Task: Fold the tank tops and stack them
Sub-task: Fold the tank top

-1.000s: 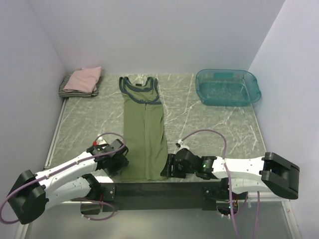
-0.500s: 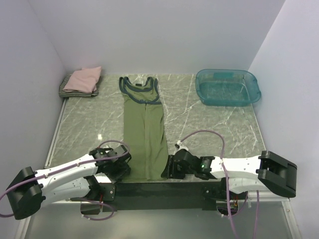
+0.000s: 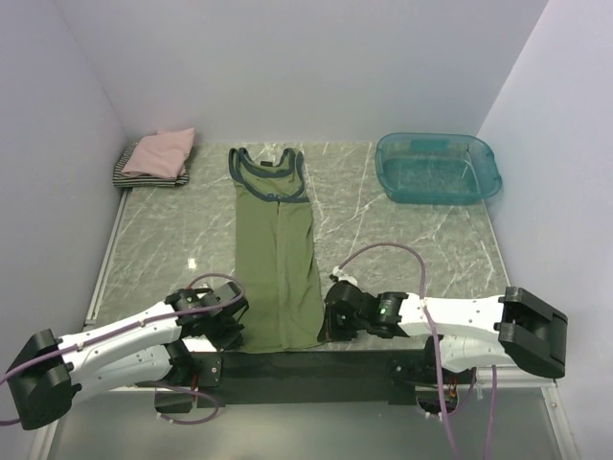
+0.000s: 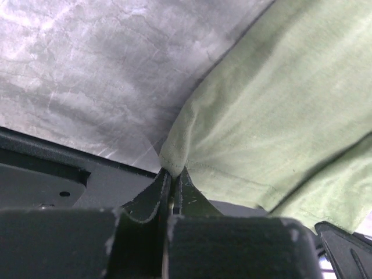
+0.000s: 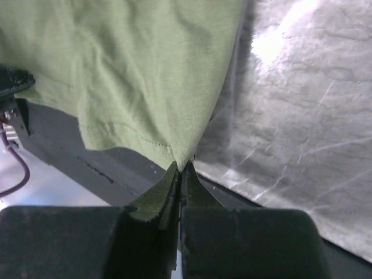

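Top external | 3 tank tops (image 3: 157, 157) | left gripper (image 4: 172, 174), right gripper (image 5: 181, 168) pinching olive top (image 3: 278, 259)

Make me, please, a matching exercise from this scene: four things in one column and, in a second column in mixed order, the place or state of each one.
Things:
1. olive-green tank top
2. pink tank top
3. teal tub
4. left claw

Places or states:
A. far right corner of the table
B. shut on a near hem corner
C. in the middle, its sides folded in
D. folded, on the striped top, far left corner

Pairs: 1-C, 2-D, 3-A, 4-B.
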